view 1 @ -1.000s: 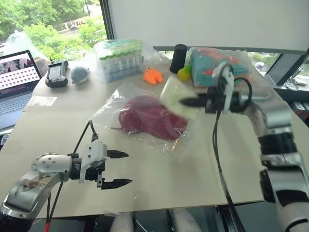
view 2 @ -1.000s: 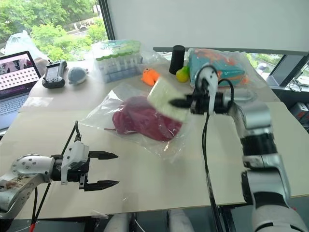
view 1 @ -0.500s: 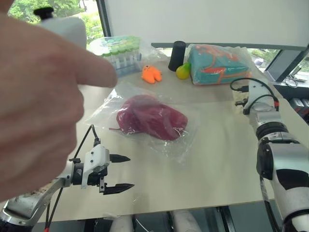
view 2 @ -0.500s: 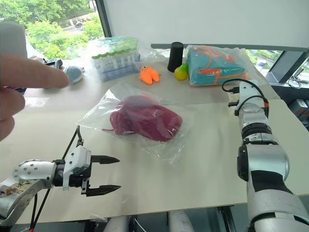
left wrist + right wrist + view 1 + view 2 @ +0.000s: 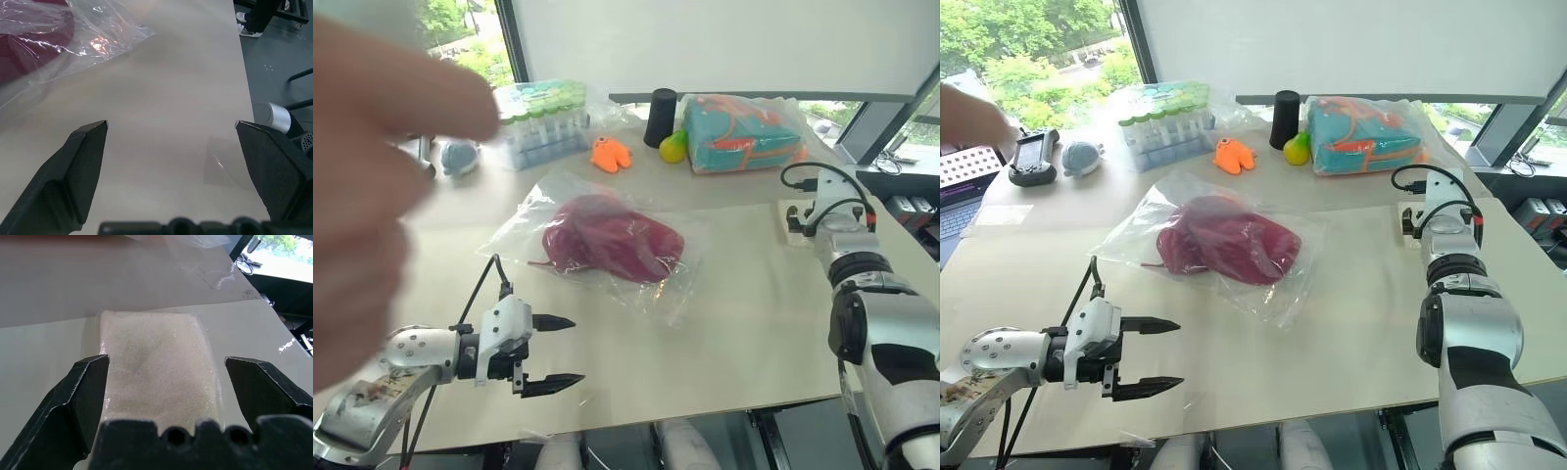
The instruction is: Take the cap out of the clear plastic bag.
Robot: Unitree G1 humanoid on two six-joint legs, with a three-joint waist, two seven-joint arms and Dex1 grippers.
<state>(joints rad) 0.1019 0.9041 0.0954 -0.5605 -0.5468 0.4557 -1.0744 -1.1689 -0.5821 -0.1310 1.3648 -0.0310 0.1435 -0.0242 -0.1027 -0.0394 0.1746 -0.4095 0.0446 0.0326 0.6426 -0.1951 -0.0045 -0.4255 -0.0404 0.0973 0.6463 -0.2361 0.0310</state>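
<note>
Cap sealed in its bag, both grippers spread wide and empty.

The cap (image 5: 1224, 242) lies inside the clear plastic bag (image 5: 1278, 299) mid-table; left gripper (image 5: 1149, 355) faces it, right gripper (image 5: 166, 364) straddles a pale foam pad (image 5: 156, 362), unclamped.

Bare tabletop (image 5: 1351, 323) between hands and bag (image 5: 1136, 230).

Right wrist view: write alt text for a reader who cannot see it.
The right gripper has its two black fingers spread wide over a pale, grainy foam-like pad lying flat on the beige table, touching nothing. Crinkled clear plastic shows at the table's far side.
</note>
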